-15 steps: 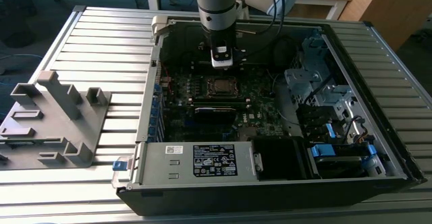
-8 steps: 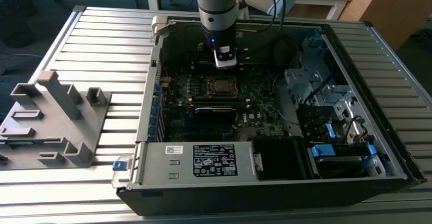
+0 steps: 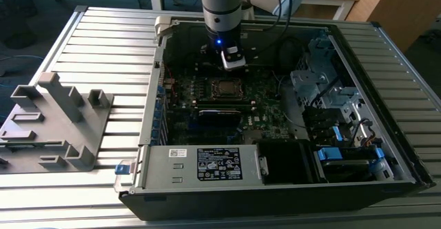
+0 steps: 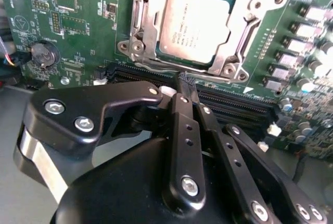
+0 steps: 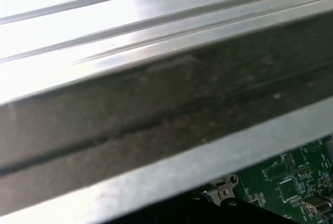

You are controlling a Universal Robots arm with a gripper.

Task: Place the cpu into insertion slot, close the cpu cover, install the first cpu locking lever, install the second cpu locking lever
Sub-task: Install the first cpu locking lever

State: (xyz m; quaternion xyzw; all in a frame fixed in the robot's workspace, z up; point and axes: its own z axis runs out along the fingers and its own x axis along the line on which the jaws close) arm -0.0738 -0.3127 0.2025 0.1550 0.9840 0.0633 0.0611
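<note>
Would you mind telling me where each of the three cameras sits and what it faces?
Exterior view: off the arm, above, looking down into the open computer case; the arm and gripper show over the motherboard.
Second wrist view: on the arm, facing the cpu under the cpu cover; gripper in front, fingers together.
First wrist view: on the arm, facing the case wall, a motherboard corner beneath.
Shared: the green motherboard.

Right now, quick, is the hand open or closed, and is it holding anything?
Hand: closed, fingers together, holding nothing visible; its tip sits just beside the cpu cover, with the cpu already seated under it.
</note>
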